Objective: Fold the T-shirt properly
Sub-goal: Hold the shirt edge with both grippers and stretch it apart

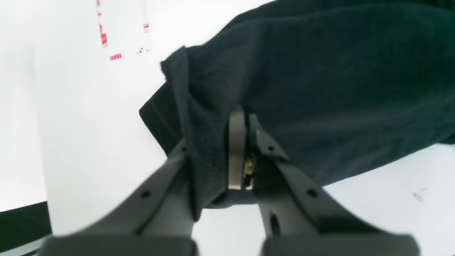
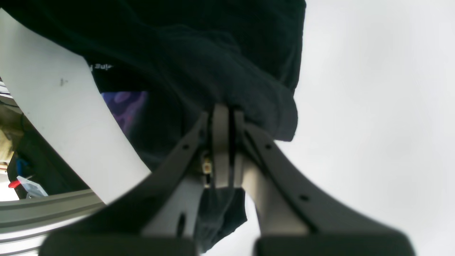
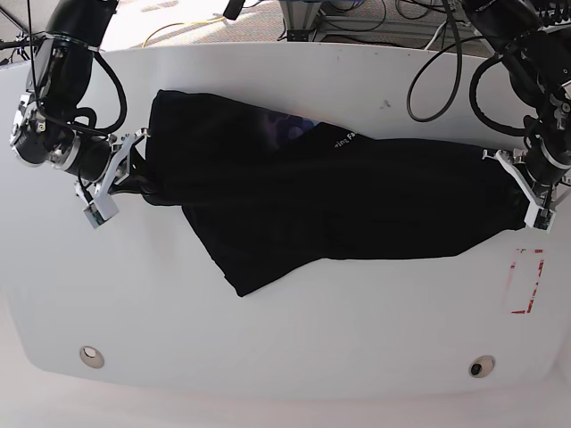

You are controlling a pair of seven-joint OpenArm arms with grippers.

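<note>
Across the table point(image 3: 285, 330), one T-shirt point(image 3: 357, 205) is pinched by two grippers, left point(image 1: 245, 117) and right point(image 2: 224, 113); its print is mostly hidden.

White lettering on the black T-shirt point(image 2: 199, 53): partial, upside down and blurred in the right wrist view, a few characters only, not legible. Base view shows a small white text fragment near the fold, too small to read. Nothing else readable.
</note>
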